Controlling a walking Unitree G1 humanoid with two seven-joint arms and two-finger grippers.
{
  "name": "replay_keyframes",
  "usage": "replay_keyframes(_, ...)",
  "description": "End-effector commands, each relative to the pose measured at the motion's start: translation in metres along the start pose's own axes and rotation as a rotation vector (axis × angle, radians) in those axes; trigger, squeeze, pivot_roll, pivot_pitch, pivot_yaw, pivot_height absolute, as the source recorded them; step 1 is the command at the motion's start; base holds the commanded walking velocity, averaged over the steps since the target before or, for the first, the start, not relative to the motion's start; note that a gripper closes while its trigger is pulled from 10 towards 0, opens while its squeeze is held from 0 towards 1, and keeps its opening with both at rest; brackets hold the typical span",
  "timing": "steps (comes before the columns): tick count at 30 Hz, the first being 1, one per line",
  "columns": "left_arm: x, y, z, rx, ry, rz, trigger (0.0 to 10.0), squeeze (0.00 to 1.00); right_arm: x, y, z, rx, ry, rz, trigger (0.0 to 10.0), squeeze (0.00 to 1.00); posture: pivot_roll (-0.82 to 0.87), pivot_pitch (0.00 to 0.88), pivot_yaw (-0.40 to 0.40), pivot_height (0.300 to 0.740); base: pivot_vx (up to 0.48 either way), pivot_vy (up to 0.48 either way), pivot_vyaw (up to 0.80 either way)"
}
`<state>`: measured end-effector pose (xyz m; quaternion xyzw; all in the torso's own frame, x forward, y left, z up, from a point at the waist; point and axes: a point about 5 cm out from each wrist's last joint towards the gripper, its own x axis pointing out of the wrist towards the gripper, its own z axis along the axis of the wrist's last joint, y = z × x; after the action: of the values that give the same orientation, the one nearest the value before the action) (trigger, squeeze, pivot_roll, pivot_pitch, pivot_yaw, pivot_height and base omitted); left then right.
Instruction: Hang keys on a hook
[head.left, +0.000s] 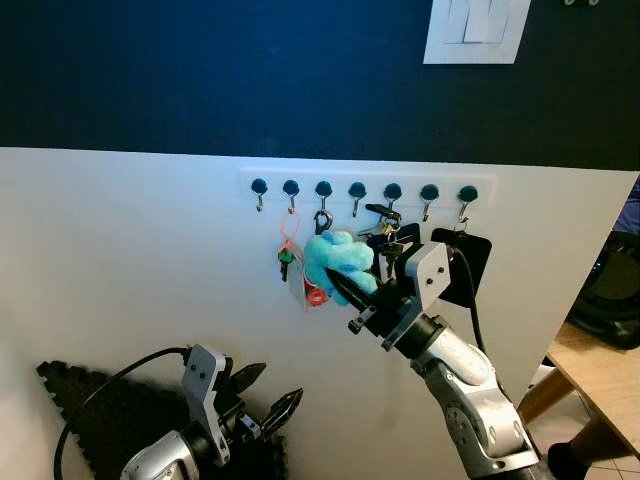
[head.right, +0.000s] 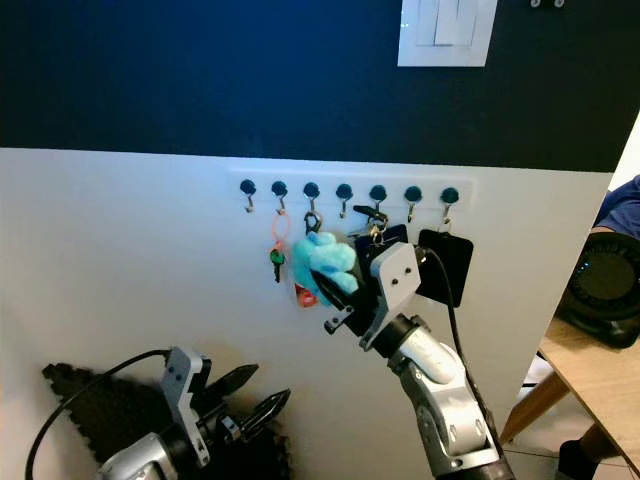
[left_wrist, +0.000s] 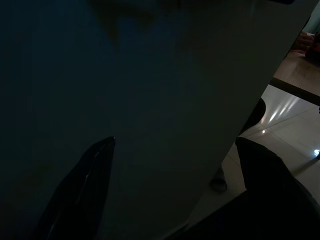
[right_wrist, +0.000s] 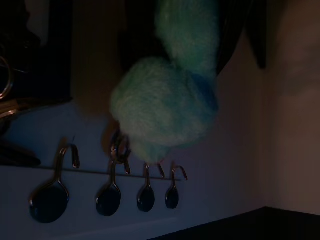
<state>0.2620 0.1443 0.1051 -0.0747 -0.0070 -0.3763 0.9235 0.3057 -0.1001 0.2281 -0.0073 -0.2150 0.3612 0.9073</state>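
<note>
The right gripper (head.left: 345, 290) is up by the wall, its two black fingers squeezed on the keys (head.left: 337, 262), which have a fluffy blue-green toy on them. The toy is soft and round like a puff. It sits just under the third hook (head.left: 323, 192) from the left, and I cannot tell if its ring is on the hook. The hooks are thin bent metal with dark round knobs, in a row on a white rail (head.left: 367, 189). More keys (head.left: 385, 235) hang to the right. Beside them hangs a flat black pouch (head.left: 462, 265). The left gripper (head.left: 265, 392) is low and near, fingers apart, holding nothing.
</note>
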Motion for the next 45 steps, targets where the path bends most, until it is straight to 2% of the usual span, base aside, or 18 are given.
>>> replay_keyframes(1,-0.001,-0.001,-0.003,-0.007,0.015,-0.002,10.0,0.00,0.004,-0.004,0.014,-0.020,-0.080,-0.035,10.0,0.00,0.06,0.031,0.028,0.740,0.000,0.000,0.00)
replay_keyframes(2,-0.001,-0.001,-0.003,-0.007,0.015,-0.002,10.0,0.00,0.004,-0.004,0.014,-0.020,-0.080,-0.035,10.0,0.00,0.06,0.031,0.028,0.740,0.000,0.000,0.00)
replay_keyframes(3,0.000,-0.001,-0.003,-0.009,0.013,-0.008,10.0,0.00,0.006,-0.012,0.025,-0.029,-0.144,-0.086,10.0,0.00,0.06,0.031,0.030,0.740,0.000,0.000,0.00)
replay_keyframes(4,0.000,-0.001,-0.003,-0.009,0.013,-0.008,10.0,0.00,0.006,-0.012,0.025,-0.029,-0.144,-0.086,10.0,0.00,0.06,0.031,0.030,0.740,0.000,0.000,0.00)
replay_keyframes(6,0.000,-0.003,-0.002,-0.014,0.010,-0.019,10.0,0.00,0.008,-0.022,0.041,-0.046,-0.224,-0.151,10.0,0.00,0.06,0.031,0.030,0.740,0.000,0.000,0.00)
replay_keyframes(12,0.002,-0.005,-0.001,-0.019,0.010,-0.038,10.0,0.00,0.011,-0.032,0.056,-0.095,-0.283,-0.207,10.0,0.00,0.06,0.032,0.031,0.740,0.000,0.000,0.00)
replay_keyframes(25,0.001,-0.007,-0.002,-0.021,0.016,-0.048,10.0,0.00,0.011,-0.036,0.069,-0.117,-0.334,-0.223,10.0,0.00,0.06,0.035,0.032,0.740,0.000,0.000,0.00)
replay_keyframes(29,0.000,-0.008,-0.002,-0.023,0.020,-0.051,10.0,0.00,0.007,-0.030,0.062,-0.108,-0.292,-0.195,10.0,0.00,0.06,0.036,0.034,0.740,0.000,0.000,0.00)
replay_keyframes(31,0.000,-0.009,-0.004,-0.026,0.030,-0.059,10.0,0.00,-0.004,-0.017,0.037,-0.083,-0.182,-0.149,10.0,0.00,0.06,0.038,0.035,0.740,0.000,0.000,0.00)
replay_keyframes(32,0.000,-0.009,-0.004,-0.026,0.032,-0.060,10.0,0.00,-0.006,-0.015,0.033,-0.077,-0.166,-0.142,10.0,0.00,0.06,0.038,0.035,0.740,0.000,0.000,0.00)
replay_keyframes(45,0.000,-0.008,-0.003,-0.023,0.035,-0.063,10.0,0.00,-0.020,-0.002,0.013,-0.051,-0.068,-0.105,10.0,0.00,0.06,0.039,0.040,0.740,0.000,0.000,0.00)
